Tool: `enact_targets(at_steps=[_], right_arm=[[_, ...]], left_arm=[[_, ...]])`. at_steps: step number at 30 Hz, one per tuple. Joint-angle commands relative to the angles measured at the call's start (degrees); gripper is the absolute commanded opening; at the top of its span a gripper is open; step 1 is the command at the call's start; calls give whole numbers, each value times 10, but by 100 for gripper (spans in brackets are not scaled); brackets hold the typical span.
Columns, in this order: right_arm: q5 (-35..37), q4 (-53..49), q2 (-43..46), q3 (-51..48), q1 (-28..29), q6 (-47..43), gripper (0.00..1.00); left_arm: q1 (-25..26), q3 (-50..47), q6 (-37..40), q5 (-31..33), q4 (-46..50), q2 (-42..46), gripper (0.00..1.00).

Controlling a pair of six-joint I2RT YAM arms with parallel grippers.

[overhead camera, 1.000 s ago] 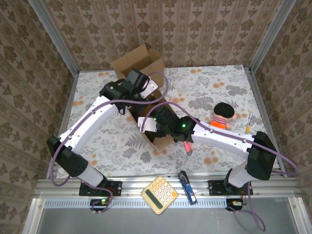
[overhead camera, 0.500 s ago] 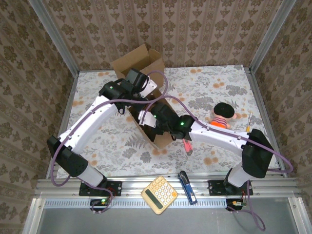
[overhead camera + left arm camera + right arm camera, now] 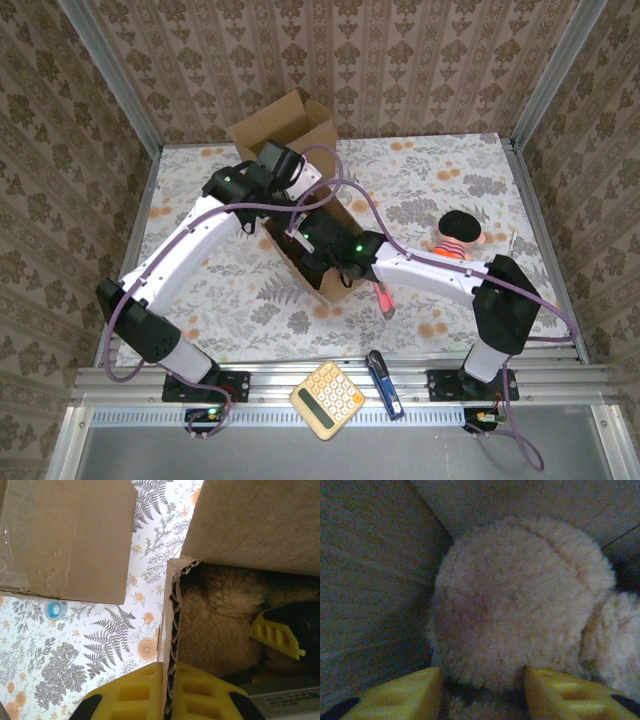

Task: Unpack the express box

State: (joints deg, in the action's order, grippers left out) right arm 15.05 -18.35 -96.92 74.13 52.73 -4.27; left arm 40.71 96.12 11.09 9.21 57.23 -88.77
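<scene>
Express box [image 3: 322,285] mid-worktop [image 3: 420,170], brown corrugated cardboard, top open, one flap [image 3: 283,125] standing up at the far side; the fluted cut edge shows plainly in the left wrist view. Inside: one plush toy [image 3: 520,600], pale beige, curly fleece, a rounded ball shape with a smaller lobe at its right, lying against the inner box wall. Left end effector [image 3: 167,690] is closed down on the box wall, one ribbed yellow finger [image 3: 132,692] outside and the other inside. Right end effector [image 3: 482,680] is down inside the box, its two yellow fingers [image 3: 405,692] parted, the underside of the plush between them; actual pressure on the fleece cannot be told. Both white arms cross over the box and hide much of its opening from above. Worktop cloth is white with grey ferns and orange flowers. Around the box: one doll [image 3: 458,235] with black hair to the right, one pink object [image 3: 384,300] just beside the box, one small blue-rimmed round cap [image 3: 55,610] on the cloth. On the near metal rail: one yellow calculator [image 3: 327,400], one blue-and-black tool [image 3: 384,383].
</scene>
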Motion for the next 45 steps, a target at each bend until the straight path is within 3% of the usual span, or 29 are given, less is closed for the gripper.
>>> enact_targets(at_steps=[1,6,17,19,21,27,28,45], right_arm=[[19,-26,-26,27,-4,80,59],[33,-40,-58,46,-4,99,72],[13,-57,-130,68,-5,111,74],[7,-59,-137,69,-6,111,71],[2,-61,-141,71,-7,111,60],[-7,-72,-138,80,-8,107,3],[-11,-74,-135,81,-8,106,0],[-73,44,10,5,0,130,0]], left_arm=[[4,12,-13,-18,-4,17,0],[4,9,-16,-26,-10,22,0],[4,2,-20,-36,-14,28,0],[4,1,-20,-35,-14,29,0],[4,0,-20,-34,-13,31,0],[-1,-6,-28,-18,-8,38,0],[-5,-6,-32,-17,-5,38,0],[-93,-58,-121,-7,10,40,0]])
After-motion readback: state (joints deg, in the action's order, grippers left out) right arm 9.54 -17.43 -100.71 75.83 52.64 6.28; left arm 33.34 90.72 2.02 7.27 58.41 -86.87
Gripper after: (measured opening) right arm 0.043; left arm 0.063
